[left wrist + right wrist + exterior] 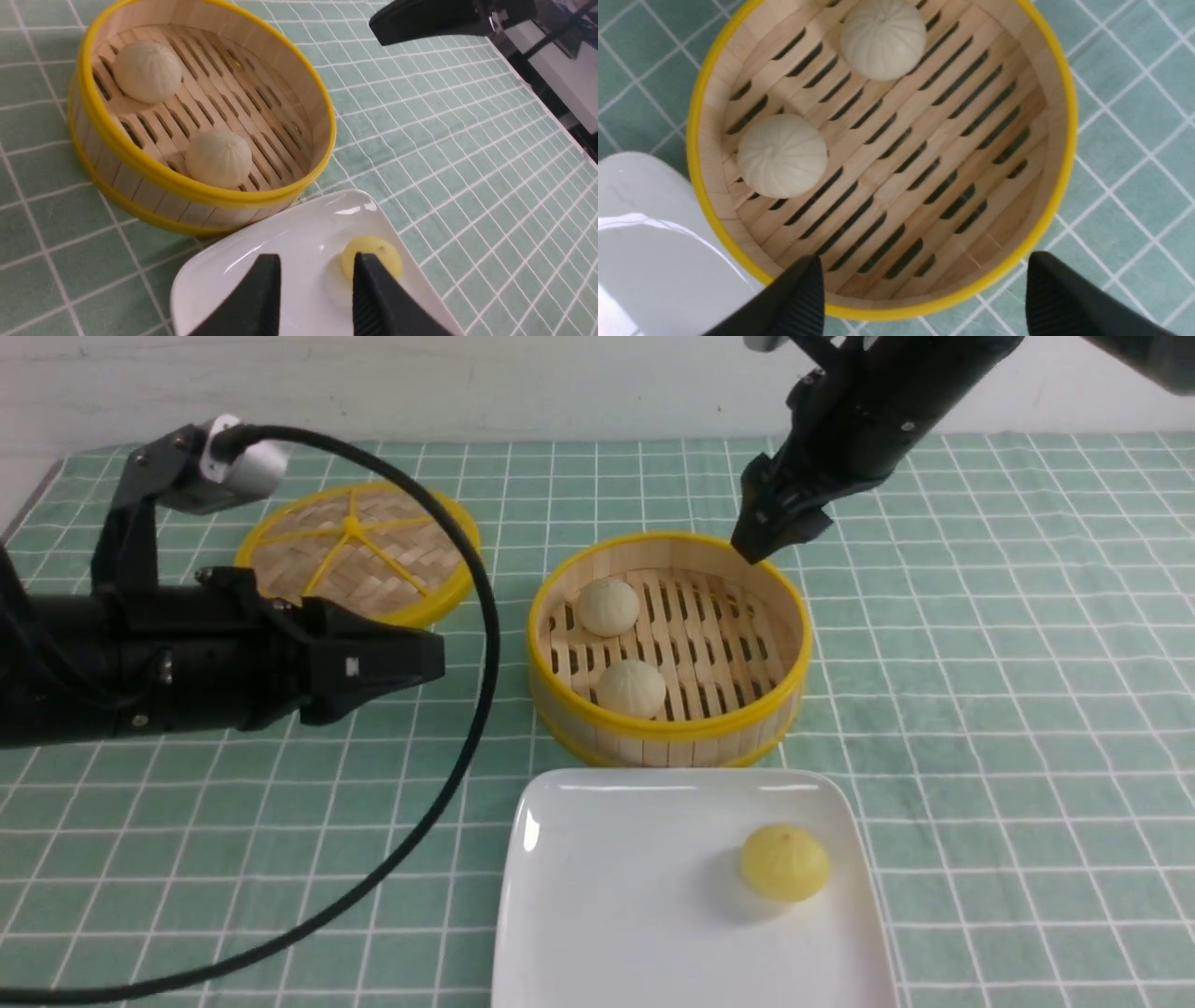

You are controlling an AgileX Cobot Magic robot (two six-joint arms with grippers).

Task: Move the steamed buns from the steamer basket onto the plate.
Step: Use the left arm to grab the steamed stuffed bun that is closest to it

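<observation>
Yellow bun (784,863): lies on the plate (607,896), toward its right side.
Pale buns: two, far (608,607) and near (631,688), apart from each other on the left half of the steamer basket (667,723) floor.
Steamer basket: stands just behind the plate on the green checked tabletop (980,663).
Right claw (761,546): jaws spread wide and empty, hanging at the basket's far right rim. It does not touch the rim.
Left claw (434,658): jaws partly apart with nothing between them, hovering left of the basket, clear of it.
Lid (359,555): flat on the tabletop behind the left claw, its near edge hidden by the arm.
Cut off: the plate's near edge and the right arm's upper part leave the front view.
Hidden: in the left wrist view one finger (373,298) covers part of the yellow bun.
</observation>
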